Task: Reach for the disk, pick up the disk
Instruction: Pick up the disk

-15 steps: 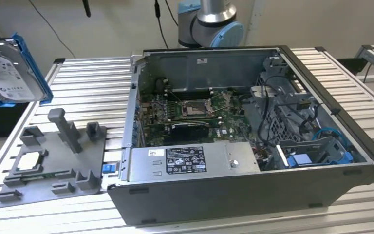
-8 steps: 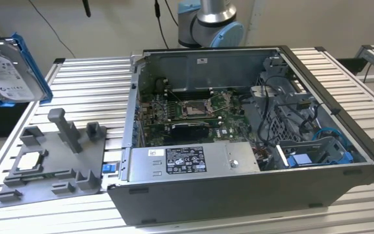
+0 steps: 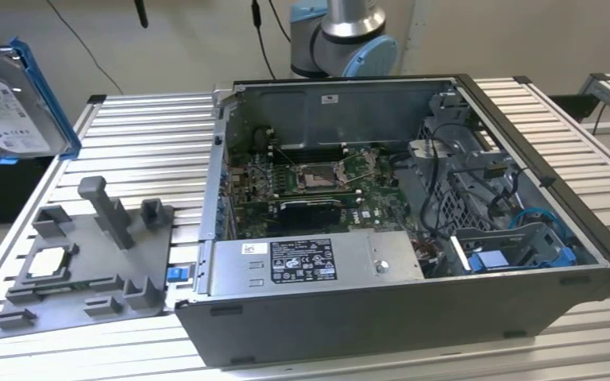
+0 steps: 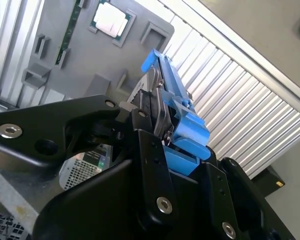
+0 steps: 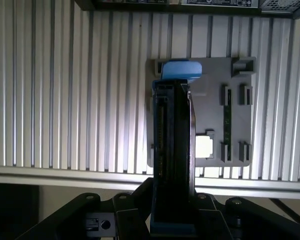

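The disk hangs in the air at the exterior view's left, well above the slatted table, its white label facing the camera and its blue frame around the edges. In both wrist views it appears edge-on, the disk standing over a grey fixture plate, with a blue tab at its far end. My gripper is shut on the disk, a black finger pressed against each flat side. The gripper holds it by the near end.
An open computer case fills the middle of the table, with a large grey metal box at its front. The grey fixture plate with upright pegs lies left of it and carries a small square chip. The arm's base stands behind the case.
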Available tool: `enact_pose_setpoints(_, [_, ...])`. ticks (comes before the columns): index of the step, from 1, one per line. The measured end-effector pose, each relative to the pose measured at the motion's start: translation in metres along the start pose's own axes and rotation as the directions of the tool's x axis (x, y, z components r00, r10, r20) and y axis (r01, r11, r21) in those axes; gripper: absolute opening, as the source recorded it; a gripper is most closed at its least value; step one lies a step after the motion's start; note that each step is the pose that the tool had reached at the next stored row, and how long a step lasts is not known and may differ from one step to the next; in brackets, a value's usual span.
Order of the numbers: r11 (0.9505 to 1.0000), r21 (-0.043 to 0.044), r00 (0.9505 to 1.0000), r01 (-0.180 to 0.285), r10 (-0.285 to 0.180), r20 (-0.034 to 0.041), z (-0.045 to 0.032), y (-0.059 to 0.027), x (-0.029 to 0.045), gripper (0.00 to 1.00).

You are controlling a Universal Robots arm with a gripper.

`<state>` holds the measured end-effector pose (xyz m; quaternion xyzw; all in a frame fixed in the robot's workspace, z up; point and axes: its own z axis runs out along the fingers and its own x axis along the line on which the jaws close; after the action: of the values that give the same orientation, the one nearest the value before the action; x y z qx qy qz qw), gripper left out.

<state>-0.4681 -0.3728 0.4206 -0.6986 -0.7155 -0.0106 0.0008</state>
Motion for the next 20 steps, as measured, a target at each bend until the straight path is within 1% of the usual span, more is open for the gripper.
enact_pose_setpoints(10, [1.0,-0.0007,1.0,0.0,0.0,0.0001,-0.0208,0.0003,0.0004,0.0])
enact_pose_setpoints(20, [1.0,-0.0007,1.0,0.0,0.0,0.0001,-0.0386,0.0005,0.0006,0.0])
